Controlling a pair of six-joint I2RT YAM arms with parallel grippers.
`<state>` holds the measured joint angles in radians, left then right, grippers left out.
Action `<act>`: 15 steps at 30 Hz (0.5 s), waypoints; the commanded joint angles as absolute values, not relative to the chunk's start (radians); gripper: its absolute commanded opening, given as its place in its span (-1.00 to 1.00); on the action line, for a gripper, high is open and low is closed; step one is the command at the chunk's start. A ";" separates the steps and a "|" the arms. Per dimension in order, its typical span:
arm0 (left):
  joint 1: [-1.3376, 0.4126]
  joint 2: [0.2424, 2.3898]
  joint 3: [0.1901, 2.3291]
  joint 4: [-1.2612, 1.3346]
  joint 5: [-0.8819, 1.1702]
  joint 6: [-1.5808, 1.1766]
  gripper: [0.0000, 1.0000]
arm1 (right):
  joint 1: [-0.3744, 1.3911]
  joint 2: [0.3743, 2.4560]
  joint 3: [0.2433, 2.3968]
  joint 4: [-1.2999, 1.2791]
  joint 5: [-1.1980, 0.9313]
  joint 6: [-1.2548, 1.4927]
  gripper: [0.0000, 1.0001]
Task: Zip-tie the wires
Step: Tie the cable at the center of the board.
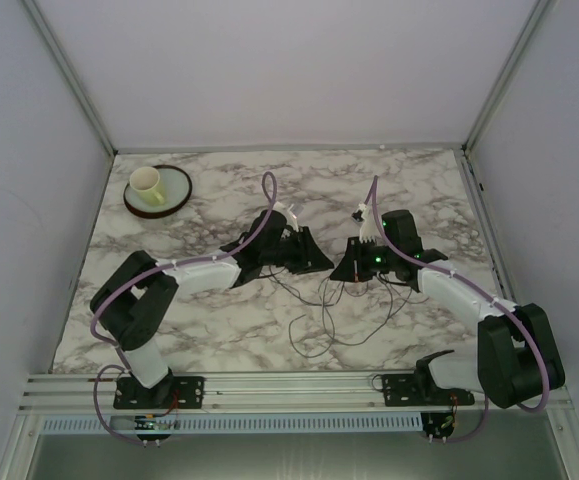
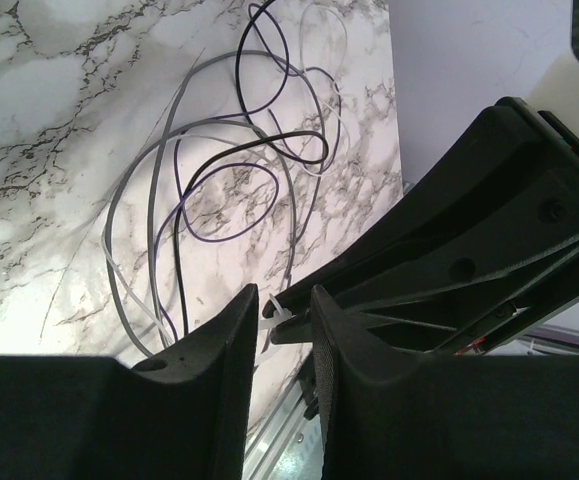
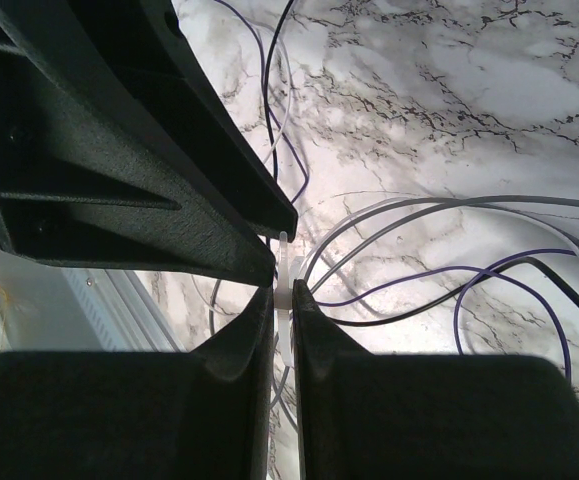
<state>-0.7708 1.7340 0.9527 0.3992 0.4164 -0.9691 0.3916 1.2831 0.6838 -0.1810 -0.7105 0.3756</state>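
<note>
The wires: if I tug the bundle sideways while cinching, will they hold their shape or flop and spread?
Probably floppy: the wires lie in loose, overlapping curls flat on the table. Likely light, being so thin, so a tug may drag whole loops along. They could spread, since the strands fan apart away from the zip tie.

No writing, label, brand, number or sign can be read in any of the three views.
</note>
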 commanded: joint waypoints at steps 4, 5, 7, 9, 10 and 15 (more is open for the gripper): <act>-0.776 1.767 0.976 0.428 0.450 -0.978 -0.47 | 0.404 1.276 0.718 -0.170 -0.701 0.365 -1.00; -0.777 1.771 0.976 0.431 0.450 -0.980 -0.47 | 0.403 1.275 0.718 -0.168 -0.702 0.365 -1.00; -0.779 1.776 0.973 0.437 0.449 -0.983 -0.48 | 0.405 1.273 0.716 -0.167 -0.705 0.367 -1.00; -0.780 1.778 0.970 0.443 0.445 -0.986 -0.49 | 0.405 1.273 0.714 -0.169 -0.708 0.365 -1.00; -0.779 1.780 0.970 0.447 0.443 -0.988 -0.49 | 0.405 1.273 0.714 -0.167 -0.708 0.365 -1.00; -0.779 1.781 0.978 0.460 0.441 -0.994 -0.53 | 0.406 1.275 0.715 -0.167 -0.708 0.365 -1.00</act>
